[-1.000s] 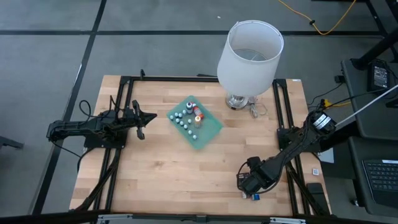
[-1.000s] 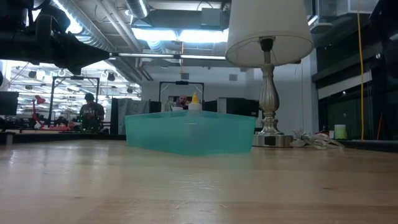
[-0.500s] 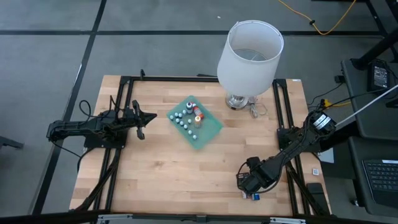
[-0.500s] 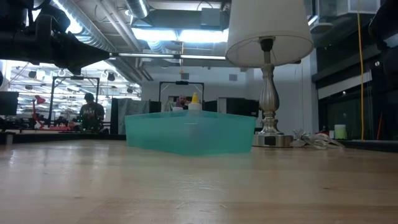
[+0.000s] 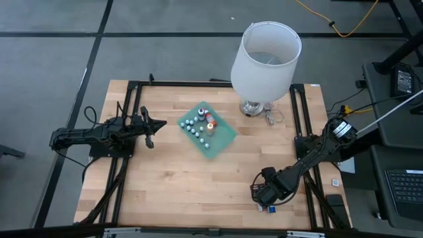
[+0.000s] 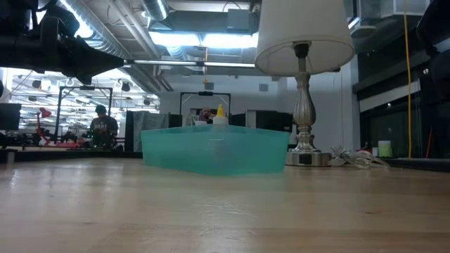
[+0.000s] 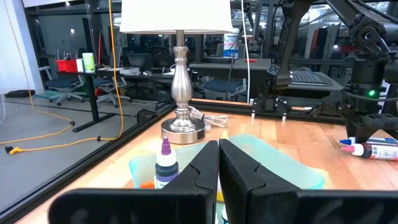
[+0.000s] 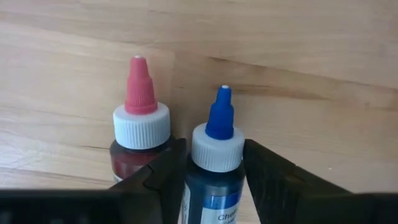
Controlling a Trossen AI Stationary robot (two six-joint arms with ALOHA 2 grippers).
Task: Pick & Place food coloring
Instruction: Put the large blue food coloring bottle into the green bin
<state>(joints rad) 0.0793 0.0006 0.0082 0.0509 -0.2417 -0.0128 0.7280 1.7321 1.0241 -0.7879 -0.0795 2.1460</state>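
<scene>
Right gripper (image 8: 214, 171) is closing around blue bottle (image 8: 214, 162); red bottle (image 8: 140, 134) crowds alongside.

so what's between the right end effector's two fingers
The blue-tipped dropper bottle sits between the right end effector's dark fingers in the right wrist view; the red-tipped dropper bottle lies just outside them.

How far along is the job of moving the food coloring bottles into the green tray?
Done: several small bottles already stand in the green tray. In hand: the right gripper, at the table's near right corner, has its fingers on both sides of the blue bottle, which still lies on the wood. Left: the red bottle beside it. The left gripper waits shut, left of the tray.
</scene>
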